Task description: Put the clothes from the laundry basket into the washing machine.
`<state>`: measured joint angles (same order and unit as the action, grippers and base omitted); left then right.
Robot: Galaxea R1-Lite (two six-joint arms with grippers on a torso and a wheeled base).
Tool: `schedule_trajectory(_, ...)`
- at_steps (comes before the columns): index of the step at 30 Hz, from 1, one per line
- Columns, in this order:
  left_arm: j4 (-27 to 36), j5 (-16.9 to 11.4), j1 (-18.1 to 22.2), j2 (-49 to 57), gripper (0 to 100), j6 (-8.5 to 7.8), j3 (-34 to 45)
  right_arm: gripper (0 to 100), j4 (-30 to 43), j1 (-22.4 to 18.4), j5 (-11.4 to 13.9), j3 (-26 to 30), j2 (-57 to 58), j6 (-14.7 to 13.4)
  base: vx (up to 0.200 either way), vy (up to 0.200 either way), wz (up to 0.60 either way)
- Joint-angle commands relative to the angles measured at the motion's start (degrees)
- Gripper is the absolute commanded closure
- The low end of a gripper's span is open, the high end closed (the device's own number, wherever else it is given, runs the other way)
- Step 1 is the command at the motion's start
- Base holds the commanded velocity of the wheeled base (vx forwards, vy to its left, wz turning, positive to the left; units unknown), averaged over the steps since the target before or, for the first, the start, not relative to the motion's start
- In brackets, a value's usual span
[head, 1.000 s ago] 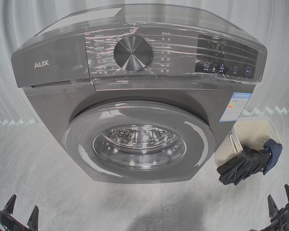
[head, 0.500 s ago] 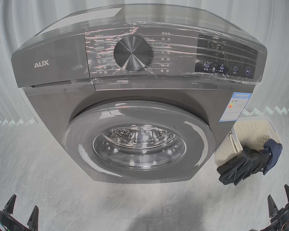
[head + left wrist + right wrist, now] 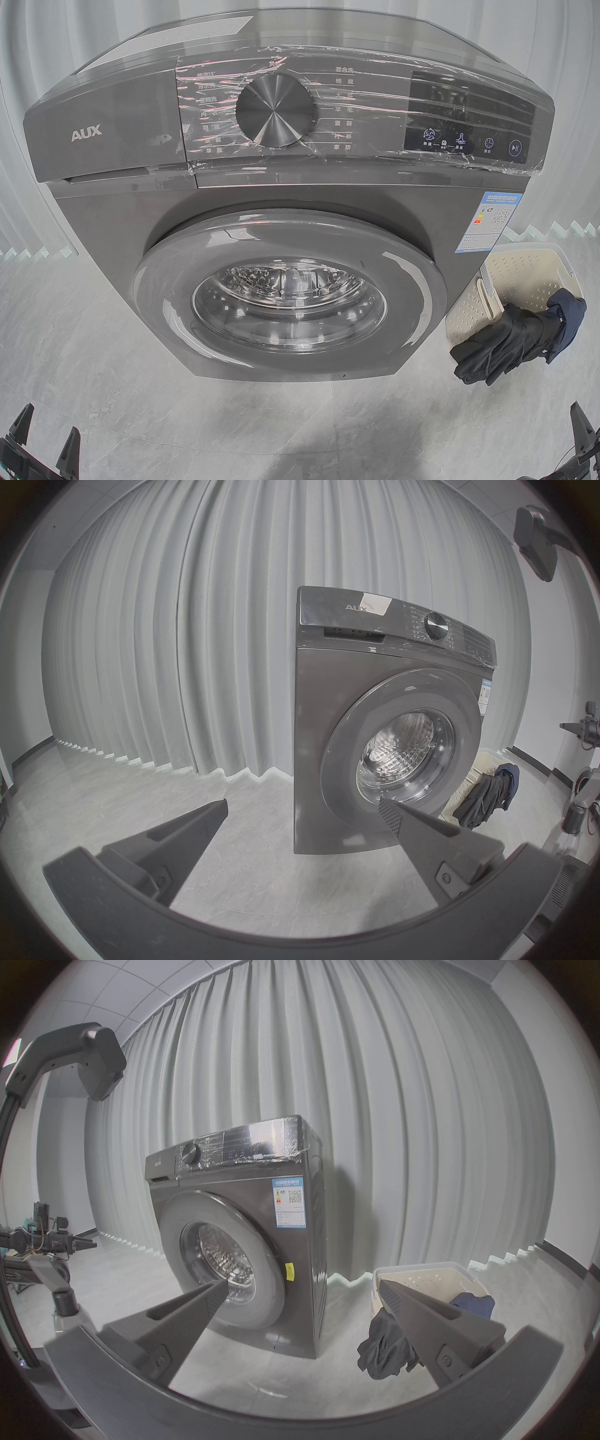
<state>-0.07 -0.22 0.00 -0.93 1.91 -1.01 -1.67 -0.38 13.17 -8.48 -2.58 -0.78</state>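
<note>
Pleated pale curtain (image 3: 406, 1085) is seen behind everything, with grey tiled floor (image 3: 250, 419) underneath.

Washing machine (image 3: 112, 219): grey front-loader stood on the floor. Its control panel (image 3: 350, 119) is wrapped in clear film (image 3: 375, 75), with 1 dial (image 3: 275, 111) at the middle. The round door (image 3: 181, 281) is shut, and the steel drum (image 3: 290, 306) is seen through its glass.

Laundry basket (image 3: 531, 269): cream, perforated, set on the floor just beside the machine's right side.

Clothes (image 3: 512, 344): 2 dark garments, 1 black and 1 navy, are draped over the basket's near rim. The black one hangs down outside it to the floor.

Left gripper (image 3: 302, 804): fingers are spread apart and empty. It is held low in front of the machine's left side, well apart from the clothes.

Right gripper (image 3: 303, 1285): fingers are spread apart and empty. It is held low at the right. Clothes and basket lie ahead of it, nearer to it than to the left gripper, and are not touched.
</note>
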Motion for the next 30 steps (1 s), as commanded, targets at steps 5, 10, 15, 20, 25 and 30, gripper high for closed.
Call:
schedule_trajectory(5, -0.01, -0.04, 0.00, 0.84, 0, 0.02, 0.92, 0, -11.16, 1.87, 6.87, -3.73, -31.61, 6.32, 0.000, 0.000, 0.00)
schedule_trajectory(10, -0.01, -0.04, 0.00, 0.84, 0, -0.16, 0.92, 0, -22.41, 5.30, 6.87, -3.91, -45.58, 5.88, 0.000, 0.000, 0.00)
schedule_trajectory(15, -0.01, -0.04, 0.00, 0.84, 0, -0.07, 0.92, 0, -28.92, 14.18, 4.06, -5.93, -55.34, 2.45, 0.000, 0.000, 0.00)
schedule_trajectory(20, -0.01, -0.04, 0.00, 0.84, 0, 0.02, 0.92, 0, -33.84, 21.74, -0.95, -7.78, -61.66, -3.00, 0.000, 0.000, 0.00)
schedule_trajectory(25, -0.01, -0.04, 0.00, 0.84, 0, 0.02, 0.92, 0, -38.67, 27.62, -7.45, -10.59, -68.61, -5.55, 0.000, 0.000, 0.00)
schedule_trajectory(30, -0.01, 0.04, 0.00, 0.84, 0, 0.02, 0.92, 0, -39.11, 28.24, -8.51, -12.96, -72.03, -5.64, 0.000, 0.000, 0.00)
